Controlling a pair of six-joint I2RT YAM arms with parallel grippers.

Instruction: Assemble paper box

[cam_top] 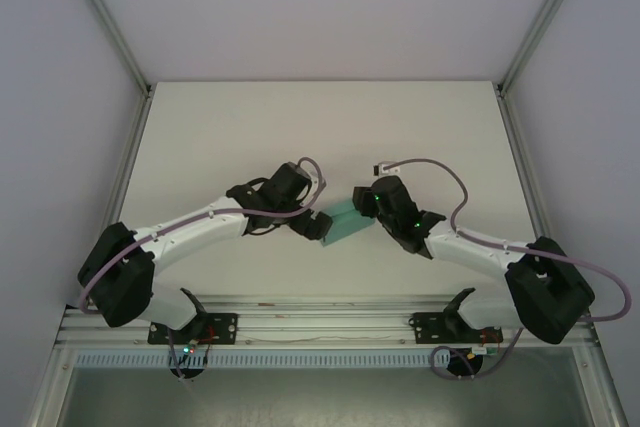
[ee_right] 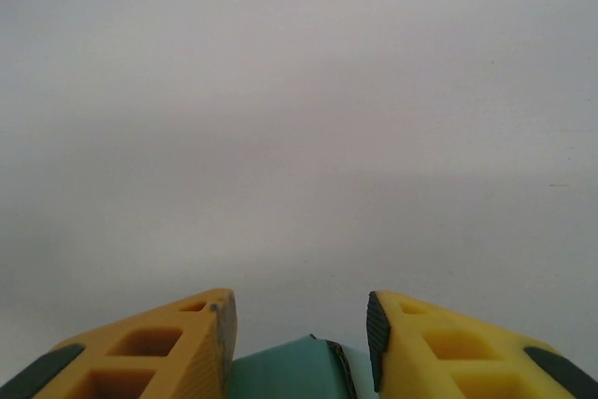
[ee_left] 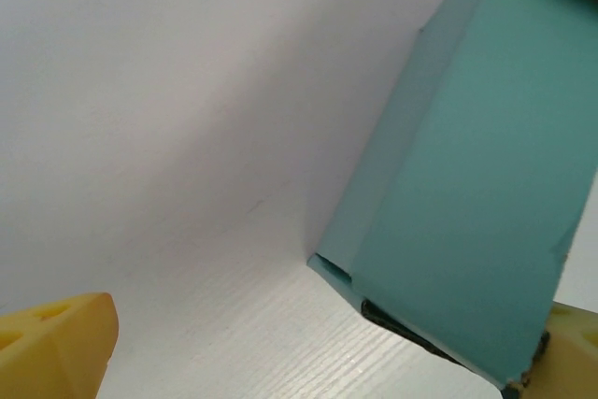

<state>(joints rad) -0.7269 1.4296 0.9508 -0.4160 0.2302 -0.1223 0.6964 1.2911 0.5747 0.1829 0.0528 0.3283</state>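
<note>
Top external showed the paper box (cam_top: 345, 223), teal-green card, near the middle of the white table (cam_top: 250, 127), between the two wrists. The left gripper (cam_top: 306, 226) was at its left end and the right gripper (cam_top: 366, 207) at its right end. Both arms reached inward from their bases at the near edge.

In the left wrist view the box stood tilted, one broad plain face toward the camera and a narrow side panel turned to the left. Its low corner was up above the table surface, with a dark gap under the bottom edge. The left gripper's jaws were spread wide: one yellow finger (ee_left: 56, 343) sat at the lower left, well apart from the card, and the other touched the box's lowest corner at the lower right. A bit of another yellow finger showed at the box's upper end.

In the right wrist view the yellow fingers (ee_right: 177, 343) stood partly apart with the end of the box lying between them. Whether they actually pinched the card could not be told
</note>
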